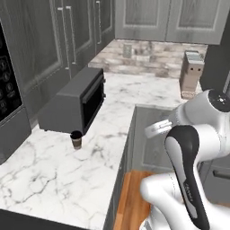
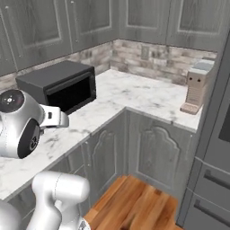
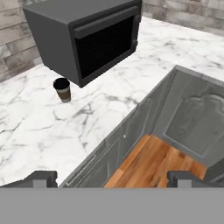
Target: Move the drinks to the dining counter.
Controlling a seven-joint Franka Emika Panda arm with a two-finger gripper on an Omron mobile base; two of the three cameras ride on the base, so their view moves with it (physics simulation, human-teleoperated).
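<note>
The claw (image 3: 112,178) is wide apart and holds nothing. The cup (image 3: 62,89) stands upright on the marble worktop (image 3: 39,131), just beside the front corner of the microwave (image 3: 87,39). To take it well, the claw should come from the free side, away from the microwave.

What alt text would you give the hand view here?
A brown cup with a black lid stands on a white marble counter just in front of a dark toaster oven. The open gripper hangs over the counter's edge, above grey cabinets and wooden floor.
</note>
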